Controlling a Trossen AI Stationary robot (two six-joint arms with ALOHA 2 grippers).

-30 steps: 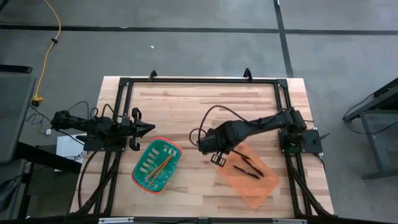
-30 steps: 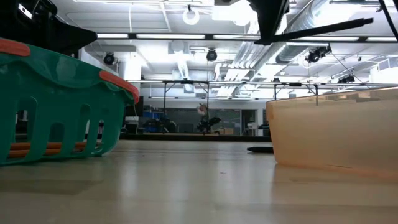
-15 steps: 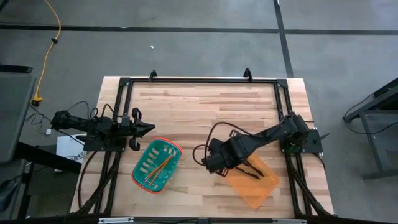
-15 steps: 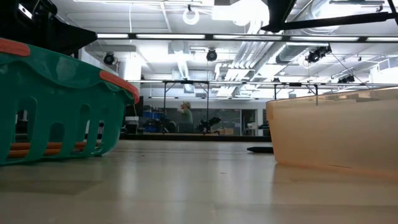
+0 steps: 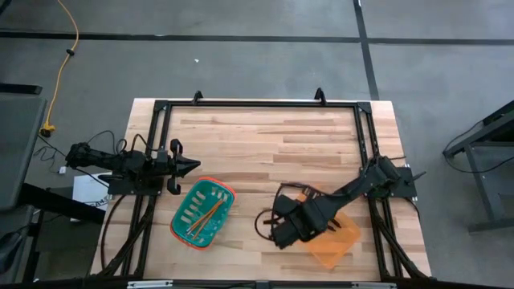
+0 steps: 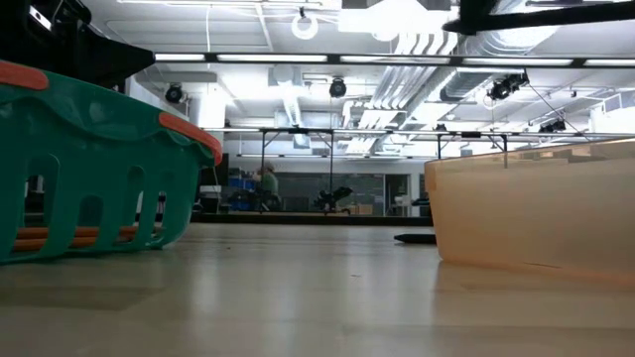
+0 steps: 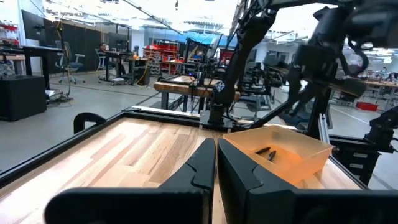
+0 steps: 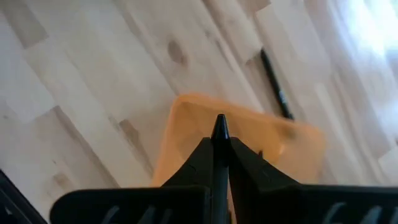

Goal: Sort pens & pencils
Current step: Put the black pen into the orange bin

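Observation:
The orange-yellow pencils lie in the green basket, near the table's left side. The dark pens lie on the floor of the orange bin; one more pen lies on the bare wood just outside it, also seen in the low view as the pen. My right gripper hovers shut above the bin's left corner, shown in the high view as the right gripper. My left gripper is shut and waits at the table's left edge, beside the basket.
The right arm reaches across the bin and hides much of it from above. A black frame rail runs round the table. Bare wood fills the table's middle and far half.
My right gripper has swung toward the table's near edge, from beside the bin's far-left corner to above its near-left part, and the arm now covers more of the bin. The bin, basket, pens and pencils have stayed where they were.

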